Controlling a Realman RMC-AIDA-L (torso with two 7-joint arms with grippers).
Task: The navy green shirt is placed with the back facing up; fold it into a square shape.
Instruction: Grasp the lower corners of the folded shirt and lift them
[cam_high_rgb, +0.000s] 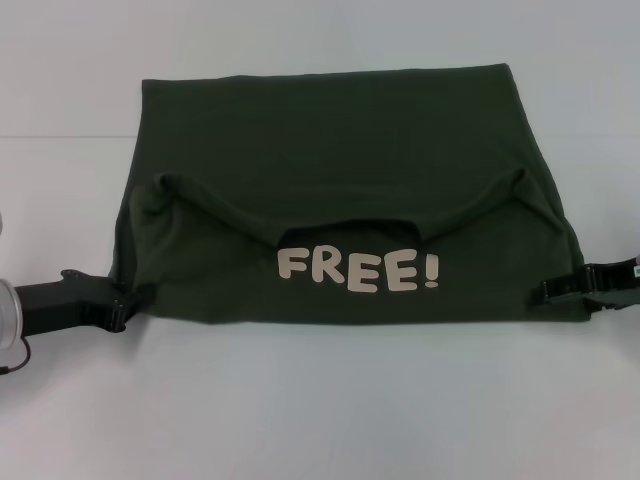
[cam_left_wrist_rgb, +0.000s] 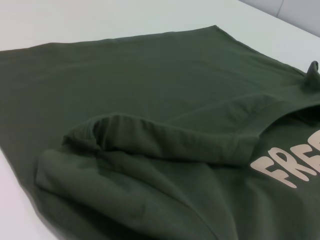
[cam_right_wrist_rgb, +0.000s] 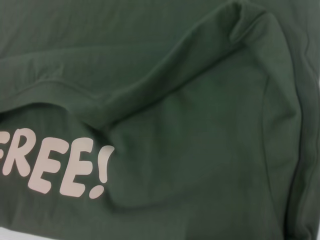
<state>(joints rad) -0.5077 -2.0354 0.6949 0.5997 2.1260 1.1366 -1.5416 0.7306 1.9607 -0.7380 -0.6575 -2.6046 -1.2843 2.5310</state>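
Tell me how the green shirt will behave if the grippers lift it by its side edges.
The navy green shirt will probably sag between the left gripper and right gripper: its folded-over layer already droops in soft ridges. It looks light, thin and matte, so slipping seems unlikely. The loose fold by the FREE! print may shift.

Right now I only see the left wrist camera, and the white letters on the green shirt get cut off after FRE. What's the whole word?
Observer: The head view shows the whole print on the navy green shirt: FREE!
Operator: Where's my other gripper?
Observer: The right gripper is at the shirt's right edge, near the front corner.
Operator: And the left one?
Observer: The left gripper is at the opposite, left front corner.
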